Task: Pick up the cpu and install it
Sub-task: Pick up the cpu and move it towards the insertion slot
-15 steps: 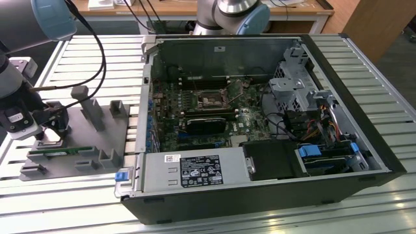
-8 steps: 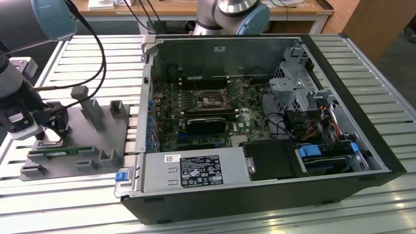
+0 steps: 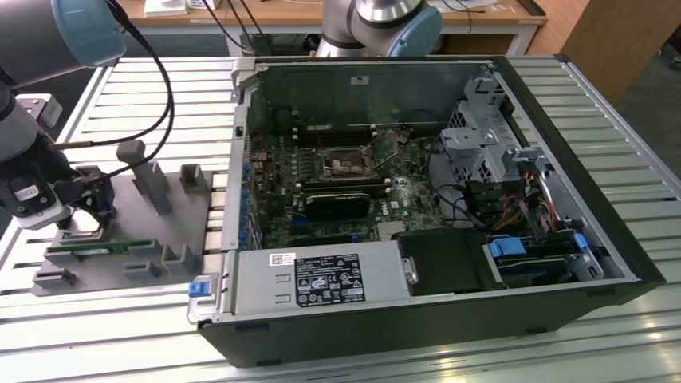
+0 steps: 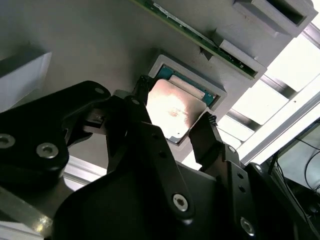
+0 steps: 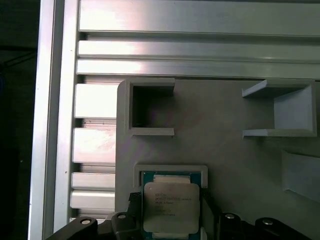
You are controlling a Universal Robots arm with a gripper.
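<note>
On the grey tray point(image 3: 117, 267), at nine o'clock from the open computer case point(image 3: 627, 263) in the exterior view, your gripper point(image 3: 76, 223) is down over the cpu point(image 5: 171, 205). In both wrist views the chip lies in its pale-rimmed pocket point(image 5: 170, 169), and the black fingers point(image 4: 204, 137) press against two opposite edges of its silver top, so I judge the claw clenched on the cpu. The pick looks begun but the lift is not done: the chip sits level with the pocket. The whole install remains, since the dark socket point(image 3: 343, 166) on the motherboard point(image 3: 319, 227) stands bare, well apart at three o'clock from the gripper. For room, mind the pocket rim touching the chip's sides. The green memory stick point(image 3: 91, 247) lies just beside at six o'clock, and the tray's upright posts point(image 3: 149, 179) rise at one o'clock, between you and the case. The case wall, the power supply point(image 3: 319, 279) at six o'clock of the socket and the drive cage point(image 3: 479, 144) at three o'clock hem it in; above it looks open.
</note>
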